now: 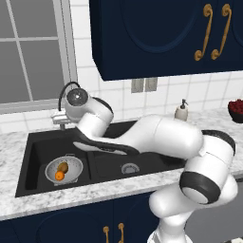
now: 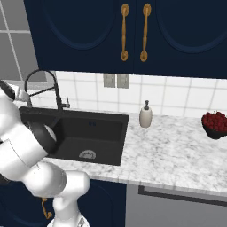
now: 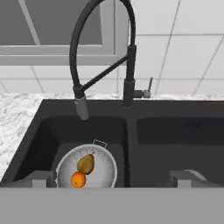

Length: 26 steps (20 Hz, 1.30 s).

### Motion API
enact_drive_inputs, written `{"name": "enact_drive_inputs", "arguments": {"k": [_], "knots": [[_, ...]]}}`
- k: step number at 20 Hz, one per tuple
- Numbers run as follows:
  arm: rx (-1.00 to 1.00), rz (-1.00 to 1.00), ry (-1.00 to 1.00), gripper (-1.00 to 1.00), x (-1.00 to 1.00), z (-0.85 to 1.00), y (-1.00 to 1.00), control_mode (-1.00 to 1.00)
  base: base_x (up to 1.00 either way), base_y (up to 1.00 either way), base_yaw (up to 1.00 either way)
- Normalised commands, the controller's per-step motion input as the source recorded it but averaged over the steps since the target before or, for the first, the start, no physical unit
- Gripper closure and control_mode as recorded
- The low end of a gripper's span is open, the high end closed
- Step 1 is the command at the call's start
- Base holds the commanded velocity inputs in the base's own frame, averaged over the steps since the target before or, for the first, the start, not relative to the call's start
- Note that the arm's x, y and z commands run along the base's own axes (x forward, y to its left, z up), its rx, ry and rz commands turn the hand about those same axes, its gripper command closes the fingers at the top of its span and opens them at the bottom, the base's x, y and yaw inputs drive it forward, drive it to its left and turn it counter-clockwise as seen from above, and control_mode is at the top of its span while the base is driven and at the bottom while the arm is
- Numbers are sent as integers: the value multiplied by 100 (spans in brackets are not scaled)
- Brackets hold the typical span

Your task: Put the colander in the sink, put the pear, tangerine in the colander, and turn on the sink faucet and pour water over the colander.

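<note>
The matte black sink (image 1: 33, 156) is cut into a speckled grey-white marble counter (image 2: 177, 150), its two basins split by a low dark ridge. The perforated silvery colander (image 1: 64, 170) sits on the floor of the left basin toward the front edge, with bare black floor around it on all sides. Inside it the yellow-brown pear (image 3: 86, 163) and the round orange tangerine (image 3: 78, 179) lie touching, the tangerine nearer the front rim. The right basin holds a round silver drain (image 2: 87, 154). The slim black sink faucet (image 3: 105, 57) rises from the back edge at the divider, its gooseneck arching left so the nozzle hangs over the back of the left basin, behind the colander; its small side lever sticks out to the right. The gripper (image 3: 113, 179) hovers above the front edge of the sink with its fingers spread wide and nothing between them. A cream soap dispenser (image 2: 145, 116) stands on the counter right of the sink, and a dark bowl of red fruit (image 2: 215, 124) lies near the far right edge.
</note>
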Motion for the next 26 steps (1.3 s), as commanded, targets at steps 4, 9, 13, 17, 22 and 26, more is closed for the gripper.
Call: {"name": "enact_drive_inputs", "arguments": {"k": [4,9,13,17,22,26], "knots": [[9,8,0,-100,8,0,-100,-100,0,0,0],[11,13,-2,-100,63,-23,-100,-100,0,0,0],[4,16,-16,-100,98,-64,-68,-100,0,0,0],[0,3,-20,-100,99,-66,-17,-100,0,0,0],[0,-12,-16,-100,78,-53,0,-100,0,0,0],[0,-15,-8,-100,55,-11,-6,-100,0,0,0]]}}
